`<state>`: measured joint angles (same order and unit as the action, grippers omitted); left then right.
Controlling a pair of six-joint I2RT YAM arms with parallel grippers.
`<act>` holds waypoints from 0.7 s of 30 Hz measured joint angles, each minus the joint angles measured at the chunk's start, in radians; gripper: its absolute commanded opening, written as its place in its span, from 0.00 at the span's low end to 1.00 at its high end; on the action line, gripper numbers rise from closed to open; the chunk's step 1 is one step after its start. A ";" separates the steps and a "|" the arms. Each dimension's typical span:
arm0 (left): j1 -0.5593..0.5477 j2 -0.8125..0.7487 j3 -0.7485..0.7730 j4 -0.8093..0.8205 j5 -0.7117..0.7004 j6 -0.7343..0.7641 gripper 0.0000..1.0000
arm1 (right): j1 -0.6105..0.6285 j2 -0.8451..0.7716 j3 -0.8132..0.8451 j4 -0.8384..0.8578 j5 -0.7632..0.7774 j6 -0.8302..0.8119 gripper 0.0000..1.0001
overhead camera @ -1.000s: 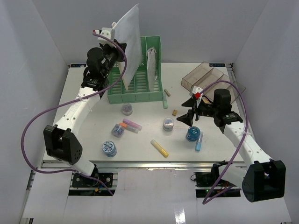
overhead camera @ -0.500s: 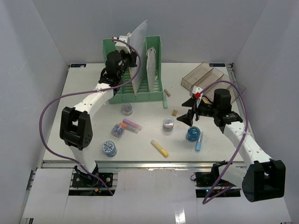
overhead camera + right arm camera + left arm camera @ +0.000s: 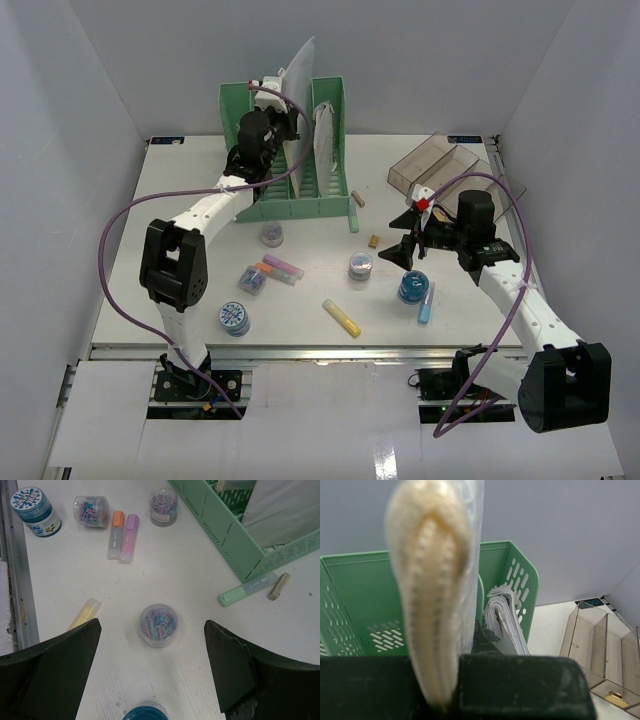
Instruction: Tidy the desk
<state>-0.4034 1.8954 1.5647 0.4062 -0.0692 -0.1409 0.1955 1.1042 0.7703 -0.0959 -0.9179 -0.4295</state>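
Note:
The white desk (image 3: 310, 240) carries a green slotted file rack (image 3: 300, 195) at the back. My left gripper (image 3: 285, 110) is shut on a flat white zip pouch and holds it upright over the rack's middle slots. In the left wrist view the pouch (image 3: 427, 580) stands edge-on between my left gripper's fingers (image 3: 447, 685), with the rack (image 3: 360, 595) behind. A stack of papers (image 3: 325, 135) stands in the rack's right slot. My right gripper (image 3: 408, 240) is open and empty above a jar of paper clips (image 3: 158, 625).
A clear brown tray (image 3: 440, 165) sits back right. A blue jar (image 3: 411, 288), a blue highlighter (image 3: 427, 300), a yellow one (image 3: 341, 318), a green one (image 3: 354, 213), an orange and purple pair (image 3: 280, 268), two more clip jars (image 3: 271, 234), (image 3: 253, 280) and a blue tin (image 3: 234, 318) lie loose. A metal rail (image 3: 300, 350) edges the front.
My left arm has carried the pouch right and down, from above the rack's left part to its middle slots. The right arm has not moved.

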 measured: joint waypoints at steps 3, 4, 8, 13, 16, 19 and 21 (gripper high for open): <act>0.000 0.009 0.016 0.000 0.000 0.011 0.00 | 0.000 0.000 0.000 0.000 0.000 -0.001 0.90; 0.000 0.010 0.017 0.003 0.001 0.013 0.00 | 0.000 0.000 0.000 0.000 0.000 -0.001 0.90; 0.000 0.010 -0.010 0.038 0.001 0.020 0.01 | -0.001 0.000 0.000 0.000 0.000 -0.002 0.90; 0.000 0.011 -0.075 0.059 0.004 0.019 0.33 | -0.017 0.000 -0.001 0.000 0.000 -0.008 0.90; 0.000 0.010 -0.096 0.058 0.013 0.013 0.60 | -0.029 0.000 -0.002 0.000 0.000 -0.011 0.90; -0.002 0.008 -0.108 0.057 0.028 -0.002 0.73 | -0.045 0.001 -0.003 0.000 0.000 -0.016 0.90; -0.003 -0.007 -0.120 0.046 0.037 -0.009 0.78 | -0.056 0.004 -0.006 0.000 0.000 -0.019 0.90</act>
<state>-0.4066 1.8887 1.4450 0.4522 -0.0327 -0.1496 0.1398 1.1087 0.7647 -0.0957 -0.9178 -0.4484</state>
